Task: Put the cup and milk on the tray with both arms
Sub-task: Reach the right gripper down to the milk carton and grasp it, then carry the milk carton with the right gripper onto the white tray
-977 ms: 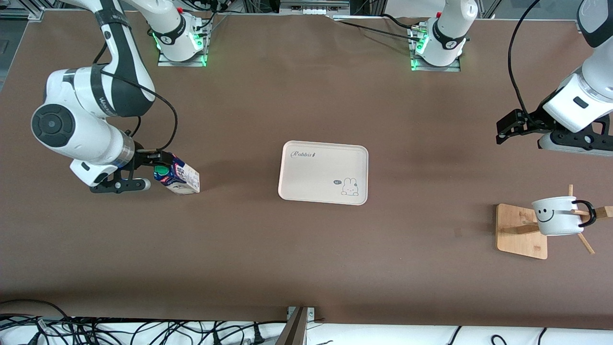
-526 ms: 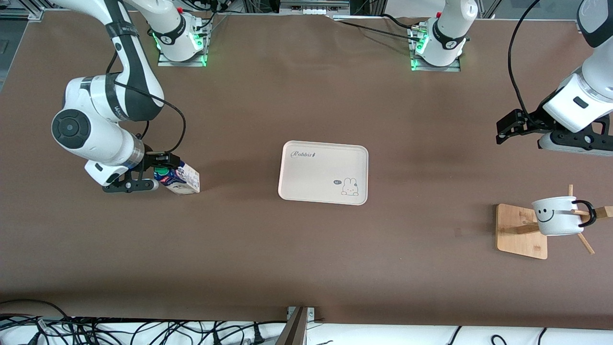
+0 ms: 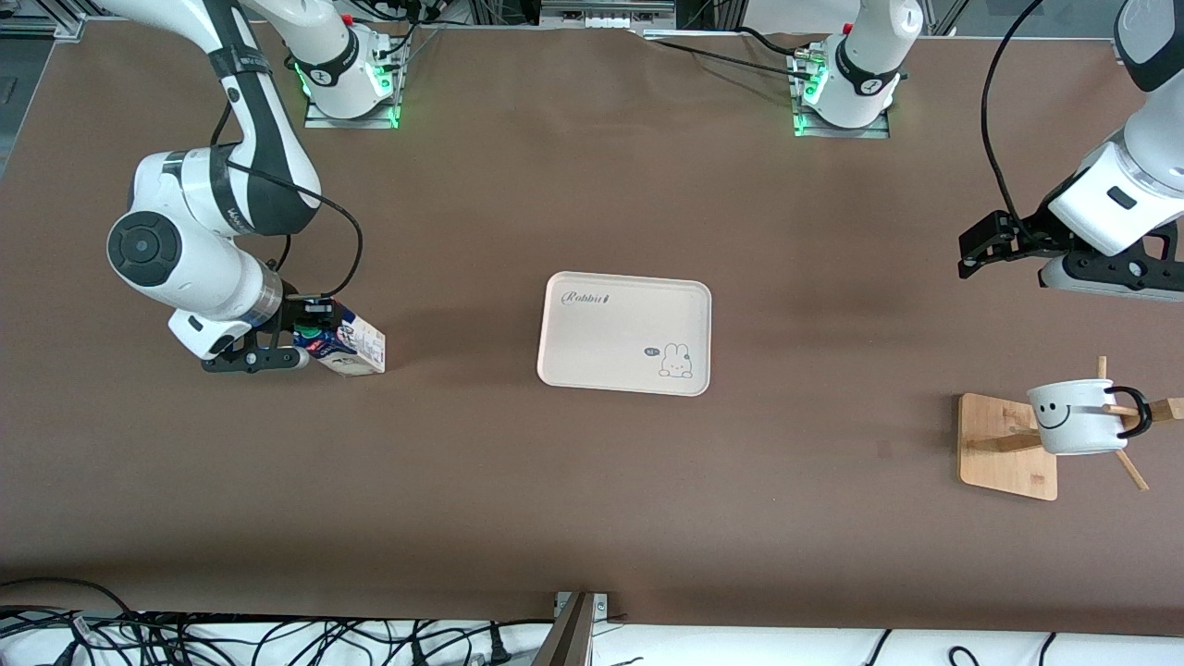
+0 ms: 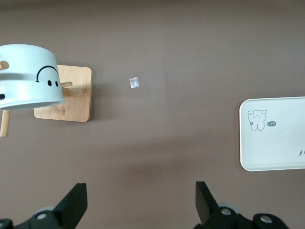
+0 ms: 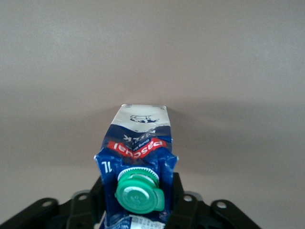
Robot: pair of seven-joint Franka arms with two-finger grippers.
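Observation:
The milk (image 3: 356, 347) is a blue and white carton with a green cap, on the table toward the right arm's end. My right gripper (image 3: 310, 344) is at its top. In the right wrist view the black fingers (image 5: 183, 200) are on both sides of the milk (image 5: 138, 143) just below the cap, and my right gripper (image 5: 138, 205) is closing on it. The cream tray (image 3: 624, 333) lies mid-table with nothing on it. The white smiley cup (image 3: 1073, 418) hangs on a wooden stand. My left gripper (image 3: 1110, 277) waits open over the table beside that stand, its jaws (image 4: 140, 191) wide apart and empty.
The stand's square wooden base (image 3: 1004, 444) sits near the left arm's end, with pegs sticking out past the cup. A small scrap (image 4: 135, 82) lies on the brown table between stand and tray (image 4: 276, 138). Cables run along the table's front edge.
My right arm moved down to the milk and its fingers began closing on the carton's top. The left arm, cup and tray have not moved.

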